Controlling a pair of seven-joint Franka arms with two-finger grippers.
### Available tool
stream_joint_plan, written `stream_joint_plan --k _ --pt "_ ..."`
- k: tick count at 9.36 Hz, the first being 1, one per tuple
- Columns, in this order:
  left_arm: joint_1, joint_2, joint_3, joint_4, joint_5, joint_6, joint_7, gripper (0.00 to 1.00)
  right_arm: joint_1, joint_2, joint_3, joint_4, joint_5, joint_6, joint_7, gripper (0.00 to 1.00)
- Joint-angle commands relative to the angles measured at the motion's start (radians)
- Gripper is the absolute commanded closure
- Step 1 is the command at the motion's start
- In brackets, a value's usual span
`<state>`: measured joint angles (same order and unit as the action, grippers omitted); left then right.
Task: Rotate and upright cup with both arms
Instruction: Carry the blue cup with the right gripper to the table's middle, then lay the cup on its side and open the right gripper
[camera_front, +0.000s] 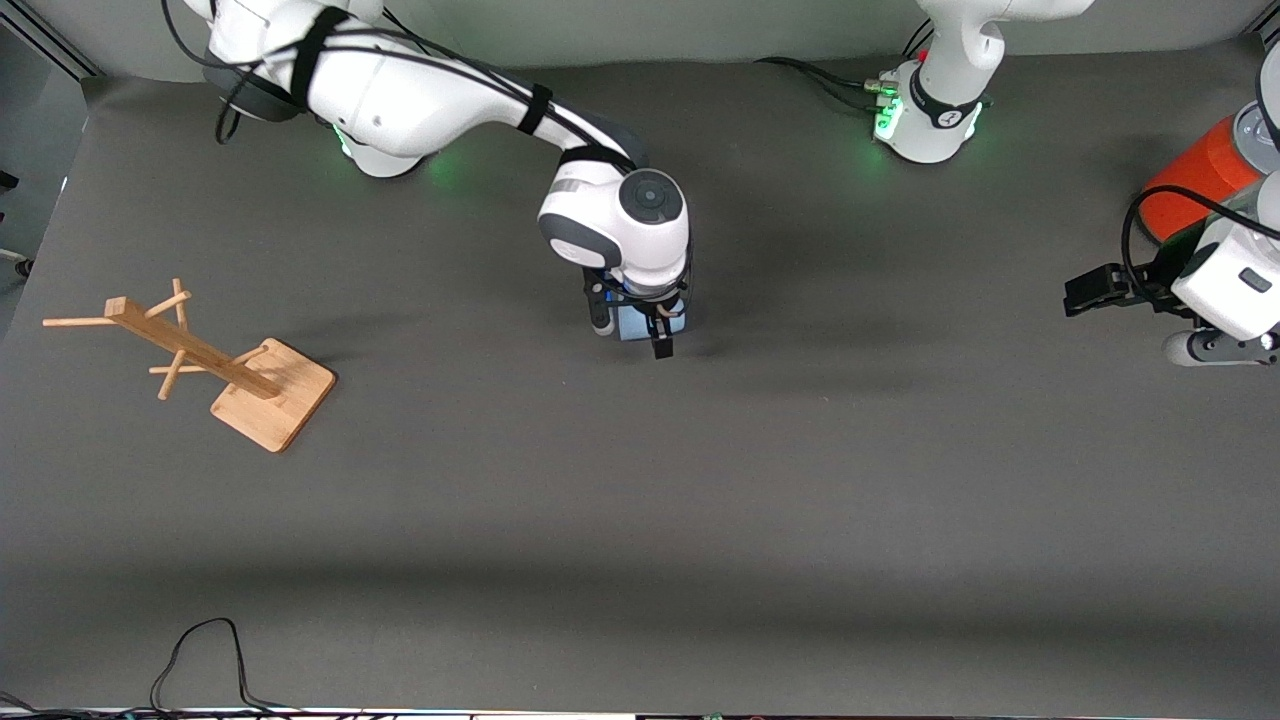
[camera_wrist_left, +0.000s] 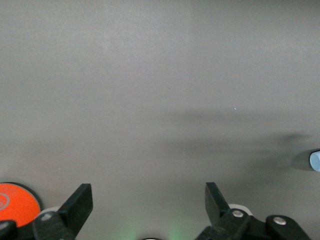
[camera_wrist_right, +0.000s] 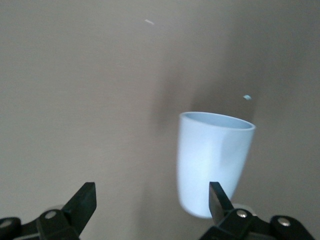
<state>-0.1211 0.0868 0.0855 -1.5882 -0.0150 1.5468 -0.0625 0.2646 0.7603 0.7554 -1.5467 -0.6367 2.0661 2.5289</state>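
Right gripper (camera_wrist_right: 150, 202) fingers spread wide, nothing pinched. Cup (camera_wrist_right: 214, 162) lay on its side on table (camera_front: 700, 500) mid-table, just off one of my right fingertips (camera_wrist_right: 218, 196), not between them. Left gripper (camera_wrist_left: 147, 202) fingers spread too, empty, waiting over left arm's end of table beside orange can (camera_front: 1200, 180). My read: no grasp, cup not upright; rotate, handover, standing all left. Wooden rack (camera_front: 200, 360) at right arm's end, well apart.

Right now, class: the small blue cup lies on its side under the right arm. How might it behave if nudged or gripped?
The cup looks thin, smooth plastic, so probably light and slippery. Its round, tapered wall suggests it would roll in a curve. The open right pincer might squash it slightly if it squeezes hard.
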Motion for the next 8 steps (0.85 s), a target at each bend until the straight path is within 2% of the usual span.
stream_joint_plan --k 1,3,4,5,7,8 --pt "-0.046 0.024 -0.007 0.017 -0.005 0.021 -0.072 0.0 -0.114 -0.122 0.063 0.007 0.017 -0.101 -0.282 0.0" --pt "-0.154 0.056 -0.012 0.025 -0.006 0.035 -0.185 0.0 -0.212 -0.209 0.055 0.005 0.119 -0.145 -0.585 0.0" --pt "-0.225 0.086 -0.012 0.037 -0.003 0.061 -0.298 0.0 -0.25 -0.248 0.029 0.007 0.173 -0.176 -0.743 0.0" --pt "-0.297 0.141 -0.012 0.065 0.0 0.09 -0.406 0.0 -0.26 -0.309 -0.055 0.014 0.26 -0.205 -0.912 0.0" --pt "-0.441 0.302 -0.012 0.179 0.006 0.107 -0.628 0.0 -0.254 -0.464 -0.273 0.005 0.484 -0.216 -1.256 0.0" --pt "-0.516 0.4 -0.01 0.259 0.013 0.107 -0.737 0.0 -0.251 -0.508 -0.354 0.005 0.53 -0.256 -1.4 0.0"
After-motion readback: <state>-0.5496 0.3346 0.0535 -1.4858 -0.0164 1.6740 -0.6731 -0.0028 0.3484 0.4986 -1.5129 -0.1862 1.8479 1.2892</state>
